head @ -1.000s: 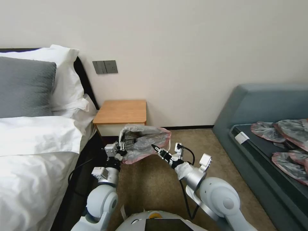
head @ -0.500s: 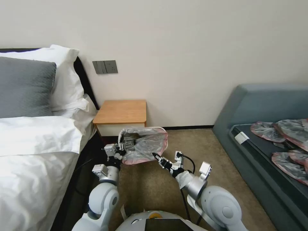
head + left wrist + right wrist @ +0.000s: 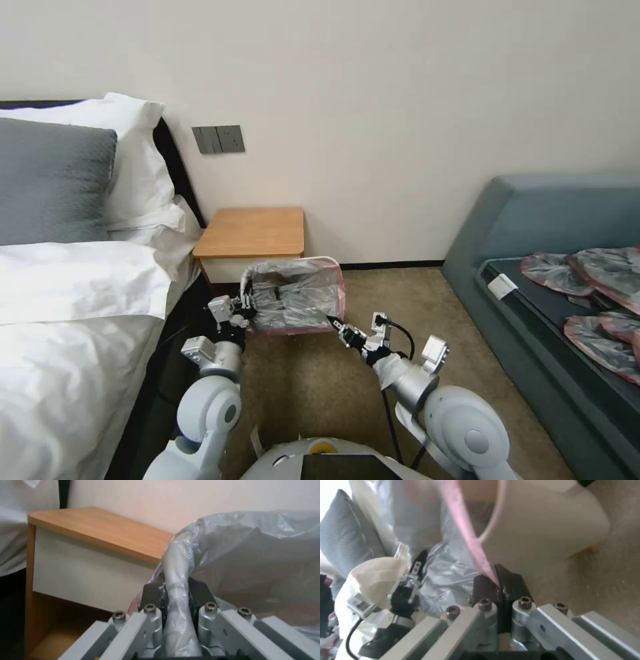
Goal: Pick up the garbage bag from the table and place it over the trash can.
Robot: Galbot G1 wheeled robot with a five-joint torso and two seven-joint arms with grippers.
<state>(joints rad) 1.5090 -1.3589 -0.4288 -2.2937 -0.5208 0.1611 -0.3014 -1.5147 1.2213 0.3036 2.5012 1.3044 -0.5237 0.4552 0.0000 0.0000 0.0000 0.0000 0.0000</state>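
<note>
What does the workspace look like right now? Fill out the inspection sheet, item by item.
Surface: the table, its wooden top bare.
Job's things: the garbage bag is stretched open over the trash can, on the carpet in front of the table; the cream rim shows at the far edge.
Clutter: more crumpled bags on the grey sofa.
Grippers: the left gripper is shut on the bag's near-left edge; the right gripper is shut on its pink rim at the near-right corner.
Cables: a black cable loops at the right wrist.
Surroundings: bed with pillows to the left, wall switch plate, beige carpet.
</note>
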